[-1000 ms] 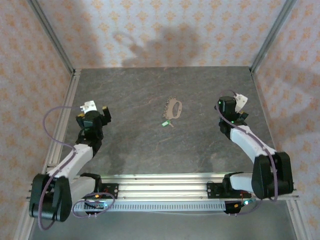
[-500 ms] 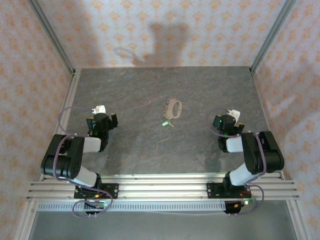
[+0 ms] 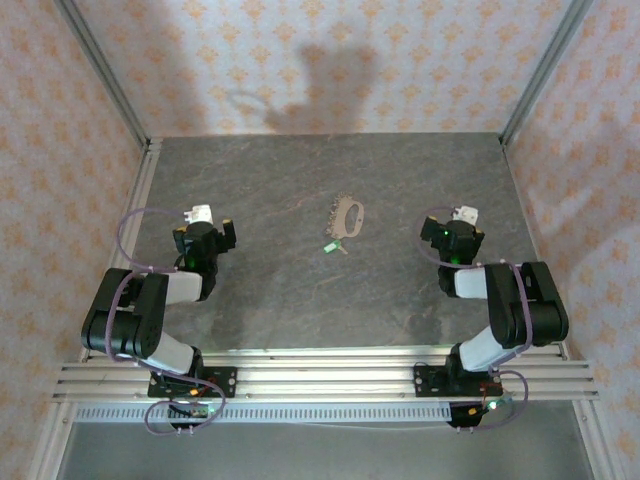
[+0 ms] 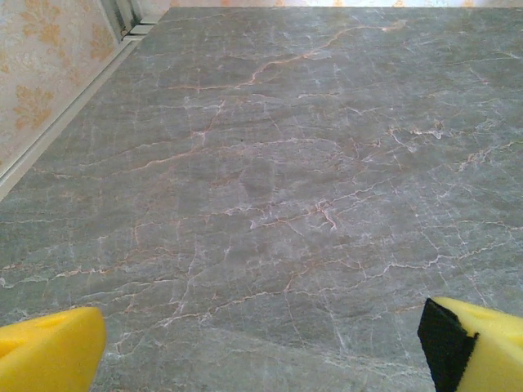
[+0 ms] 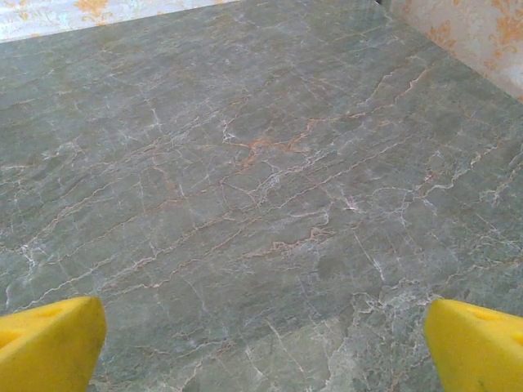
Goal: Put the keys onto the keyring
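Evidently hovered low at mid-left and mid-right, both jaws spread wide and empty, ready to reach the green key (image 3: 329,248) just below the keyring (image 3: 338,218) at frame centre on the desk (image 3: 280,300).

you've got the keyring (image 3: 348,217), a tan toothed oval loop, lying flat mid-table. the key (image 3: 330,247), tiny w/ green head, lies just near-left of it, apart, not threaded on.
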Action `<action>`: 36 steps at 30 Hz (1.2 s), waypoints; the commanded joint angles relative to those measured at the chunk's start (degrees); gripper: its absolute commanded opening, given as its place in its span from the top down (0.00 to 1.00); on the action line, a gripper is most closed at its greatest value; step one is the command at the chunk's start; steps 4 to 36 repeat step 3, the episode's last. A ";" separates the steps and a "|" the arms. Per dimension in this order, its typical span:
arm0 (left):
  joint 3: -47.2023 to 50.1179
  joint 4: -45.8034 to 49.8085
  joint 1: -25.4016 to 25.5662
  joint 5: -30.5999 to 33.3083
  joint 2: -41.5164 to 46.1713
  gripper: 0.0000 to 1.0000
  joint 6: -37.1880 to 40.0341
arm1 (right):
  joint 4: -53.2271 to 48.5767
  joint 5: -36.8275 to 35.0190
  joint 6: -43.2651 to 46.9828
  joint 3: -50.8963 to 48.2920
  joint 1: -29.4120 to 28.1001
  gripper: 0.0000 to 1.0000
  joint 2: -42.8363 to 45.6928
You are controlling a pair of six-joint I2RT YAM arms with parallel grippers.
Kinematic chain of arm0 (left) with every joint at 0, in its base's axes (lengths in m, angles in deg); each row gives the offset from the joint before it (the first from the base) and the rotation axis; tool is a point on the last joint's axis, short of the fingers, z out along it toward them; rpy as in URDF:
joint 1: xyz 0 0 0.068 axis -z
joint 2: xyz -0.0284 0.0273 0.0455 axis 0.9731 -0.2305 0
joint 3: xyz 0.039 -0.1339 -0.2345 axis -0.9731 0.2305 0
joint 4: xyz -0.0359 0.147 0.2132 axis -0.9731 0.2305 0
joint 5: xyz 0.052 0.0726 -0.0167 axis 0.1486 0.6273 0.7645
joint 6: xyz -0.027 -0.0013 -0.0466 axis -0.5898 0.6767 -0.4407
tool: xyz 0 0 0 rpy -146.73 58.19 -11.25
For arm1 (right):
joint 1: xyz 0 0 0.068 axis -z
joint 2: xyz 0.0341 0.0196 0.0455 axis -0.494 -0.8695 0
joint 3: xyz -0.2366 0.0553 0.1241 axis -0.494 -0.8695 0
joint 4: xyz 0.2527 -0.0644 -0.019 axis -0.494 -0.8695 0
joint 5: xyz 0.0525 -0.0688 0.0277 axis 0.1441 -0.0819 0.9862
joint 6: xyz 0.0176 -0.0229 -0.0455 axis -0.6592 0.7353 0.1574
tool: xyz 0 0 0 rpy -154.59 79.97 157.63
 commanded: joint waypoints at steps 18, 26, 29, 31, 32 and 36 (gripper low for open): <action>-0.88 -1.88 0.44 0.59 0.04 0.00 0.91 | 0.70 1.45 0.84 0.43 0.29 0.01 0.98; -0.88 -1.88 0.44 0.59 0.04 0.00 0.91 | 0.70 1.45 0.84 0.43 0.29 0.01 0.98; -0.88 -1.88 0.44 0.59 0.04 0.00 0.91 | 0.70 1.45 0.84 0.43 0.29 0.01 0.98; -0.88 -1.88 0.44 0.59 0.04 0.00 0.91 | 0.70 1.45 0.84 0.43 0.29 0.01 0.98; -0.88 -1.88 0.44 0.59 0.04 0.00 0.91 | 0.70 1.45 0.84 0.43 0.29 0.01 0.98; -0.88 -1.88 0.44 0.59 0.04 0.00 0.91 | 0.70 1.45 0.84 0.43 0.29 0.01 0.98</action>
